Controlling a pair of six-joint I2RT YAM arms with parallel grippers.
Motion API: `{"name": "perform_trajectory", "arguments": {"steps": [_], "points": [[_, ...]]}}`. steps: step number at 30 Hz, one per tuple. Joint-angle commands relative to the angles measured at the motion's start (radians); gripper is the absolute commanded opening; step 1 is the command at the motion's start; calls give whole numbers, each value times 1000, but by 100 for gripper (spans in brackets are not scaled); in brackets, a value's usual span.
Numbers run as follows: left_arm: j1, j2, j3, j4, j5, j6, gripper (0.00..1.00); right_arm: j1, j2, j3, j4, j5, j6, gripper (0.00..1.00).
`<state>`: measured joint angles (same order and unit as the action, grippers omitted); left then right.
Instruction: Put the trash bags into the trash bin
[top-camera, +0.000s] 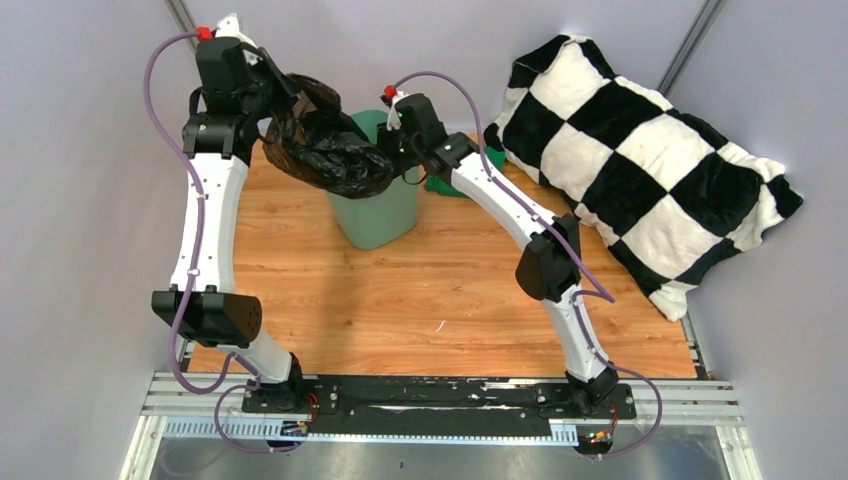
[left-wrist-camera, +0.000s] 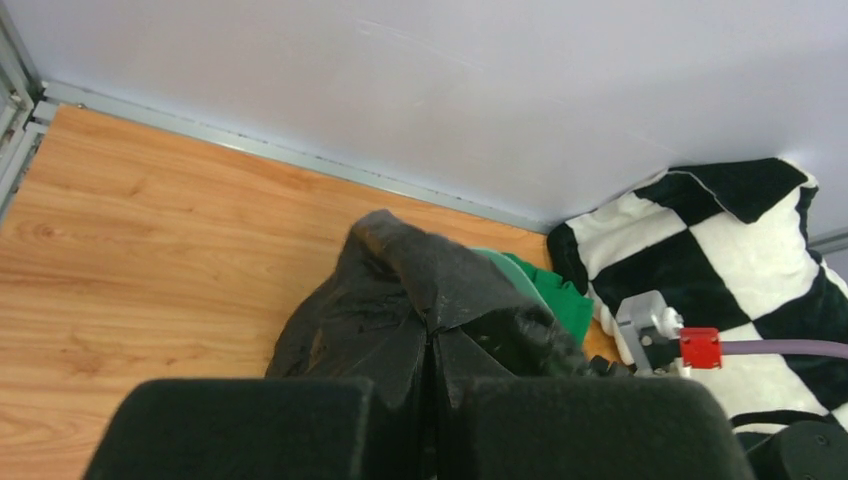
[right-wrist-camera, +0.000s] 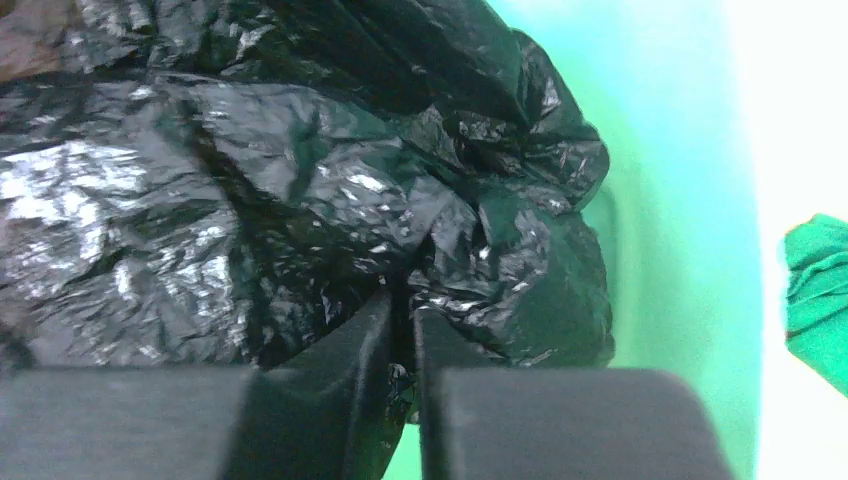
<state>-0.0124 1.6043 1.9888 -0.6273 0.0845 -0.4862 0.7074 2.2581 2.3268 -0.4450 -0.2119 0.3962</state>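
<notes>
The trash bag (top-camera: 325, 145) is clamped in the fully closed left end effector (left-wrist-camera: 432, 395) and hangs below it. A fold is pinched between the nearly closed jaws of the right end effector (right-wrist-camera: 403, 320), directly above the trash bin (top-camera: 378, 218). Both are best lowered together, so the bulk is fed past the rim before release.

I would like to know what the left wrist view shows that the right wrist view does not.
Only the left wrist view shows the wooden tabletop, the black-and-white checkered pillow and the other arm's red cable fitting. Only the right wrist view shows the smooth inside wall of the mint-green plastic trash bin. Both show the crinkled black plastic trash bag, pinched by the left gripper or the right gripper, and the dark green cloth.
</notes>
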Motion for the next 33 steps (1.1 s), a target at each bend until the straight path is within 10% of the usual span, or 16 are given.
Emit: {"name": "perform_trajectory", "arguments": {"steps": [1, 13, 25, 33], "points": [[7, -35, -36, 36, 8, 8, 0, 4, -68, 20, -38, -1, -23, 25], [6, 4, -114, 119, 27, -25, 0, 6, -194, 36, -42, -2, -22, 63], [-6, 41, -188, 163, 41, -26, 0, -18, -287, -54, -163, 245, -249, 80], [-32, 45, -278, 214, 31, -29, 0, -56, -193, -29, -271, 134, -254, 79]]}}
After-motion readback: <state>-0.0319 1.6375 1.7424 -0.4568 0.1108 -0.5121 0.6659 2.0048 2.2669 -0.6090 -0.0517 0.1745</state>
